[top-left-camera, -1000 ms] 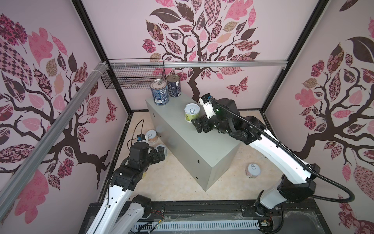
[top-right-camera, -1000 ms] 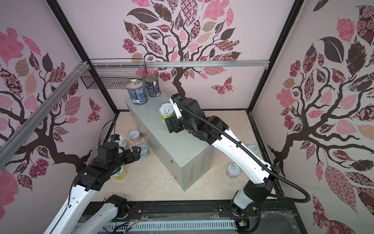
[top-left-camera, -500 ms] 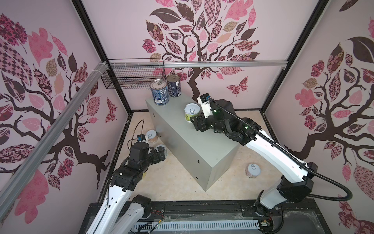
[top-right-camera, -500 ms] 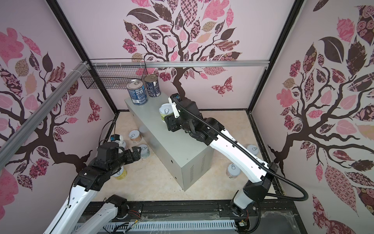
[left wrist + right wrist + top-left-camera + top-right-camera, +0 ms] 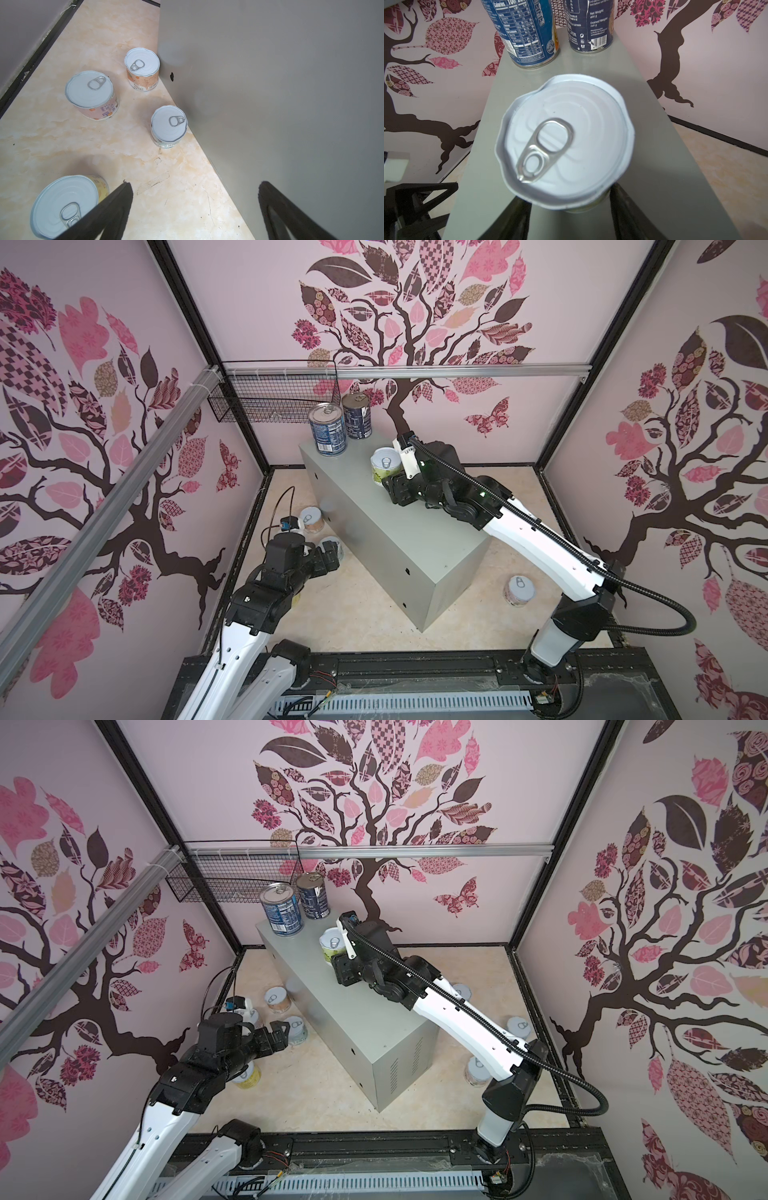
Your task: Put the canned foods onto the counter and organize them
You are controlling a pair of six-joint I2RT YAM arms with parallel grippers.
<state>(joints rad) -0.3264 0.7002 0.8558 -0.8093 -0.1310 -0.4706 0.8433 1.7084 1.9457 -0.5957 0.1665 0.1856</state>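
My right gripper (image 5: 566, 199) brackets the green can (image 5: 384, 462) on the counter (image 5: 415, 539). The jaws sit close at its sides, but I cannot tell whether they clamp it yet. If they bite off-centre, I judge the can may skid or tip. A shove toward 11 o'clock would knock it into the blue cans (image 5: 327, 433) standing near. Its rim looks dented, so a high grip could slip.

My left gripper (image 5: 195, 185) hangs wide open over the floor (image 5: 62, 135), holding nothing. Two of the left cans (image 5: 168, 123) stand just beside the counter wall, so I judge a finger could jam against that wall when I reach down.

Count, by a top view:
- Two blue cans, at the counter's 12 o'clock end.
- One green can, at their 5 o'clock.
- Four left cans on the floor, at the counter's 9 o'clock.
- Three right cans (image 5: 517, 1025) on the floor, at its 3 o'clock.

That makes ten, three of them up.
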